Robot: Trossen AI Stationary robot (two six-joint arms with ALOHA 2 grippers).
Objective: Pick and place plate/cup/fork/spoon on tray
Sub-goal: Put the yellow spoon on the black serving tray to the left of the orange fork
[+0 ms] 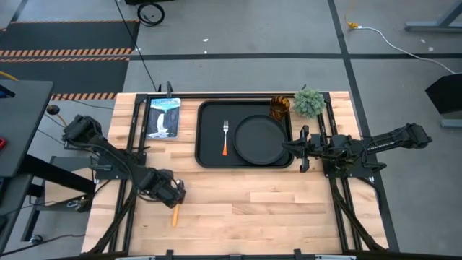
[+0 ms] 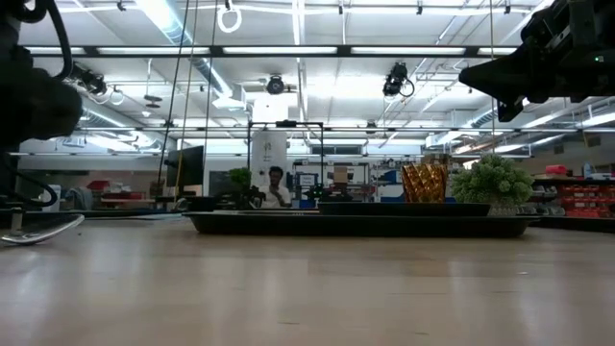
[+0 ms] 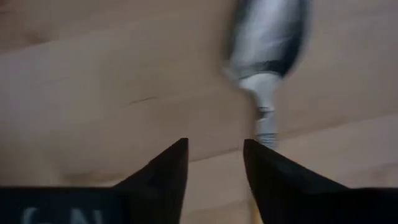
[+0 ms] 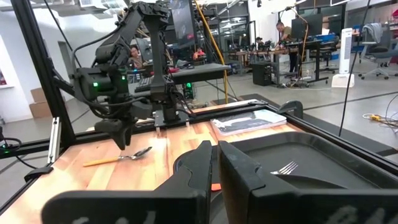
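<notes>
The black tray [image 1: 209,155] lies at the table's far middle. On it are the round black plate [image 1: 260,139], the fork [image 1: 225,137] left of the plate, and the amber cup [image 1: 280,107] in the far right corner. The spoon [image 4: 124,157] lies flat on the wood near the table's left front; its yellow handle [image 1: 174,215] shows in the high view. My left gripper [image 3: 214,144] is open just above the spoon, whose silver bowl [image 3: 267,37] lies ahead of the fingers. My right gripper [image 1: 299,148] is shut and empty, over the tray's right rim.
A small green plant [image 1: 309,102] stands just right of the cup, beyond the tray's far right corner. A flat picture of a waterfall [image 1: 163,117] lies left of the tray. Bare wood stretches along the table's near side. People sit at desks in the room beyond.
</notes>
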